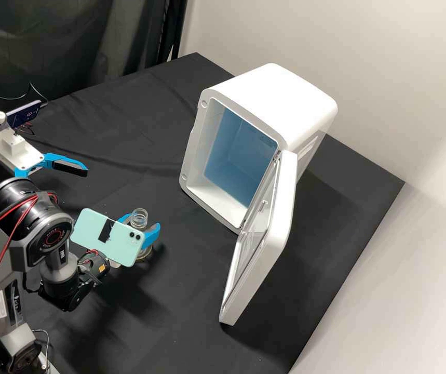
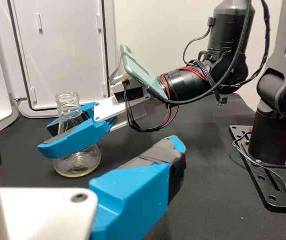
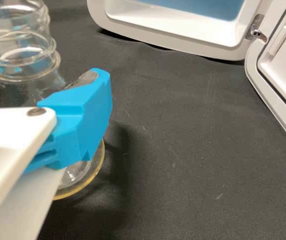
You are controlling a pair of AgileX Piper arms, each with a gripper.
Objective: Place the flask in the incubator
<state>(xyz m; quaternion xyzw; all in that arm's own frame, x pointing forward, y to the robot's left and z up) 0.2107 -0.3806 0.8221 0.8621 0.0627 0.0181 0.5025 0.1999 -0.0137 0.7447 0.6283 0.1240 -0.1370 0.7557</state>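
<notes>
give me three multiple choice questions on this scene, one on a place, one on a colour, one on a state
1. Where is the flask relative to the incubator?
A) inside it
B) on the bench in front of it
C) on top of it

2. What colour is the incubator's inside?
A) light blue
B) red
C) black

3. How is the door?
A) shut
B) open
C) taken off

Answers:
1 B, the flask stands on the black bench before the opening.
2 A, the inner walls show pale blue.
3 B, the door is swung out on its hinge.
</notes>
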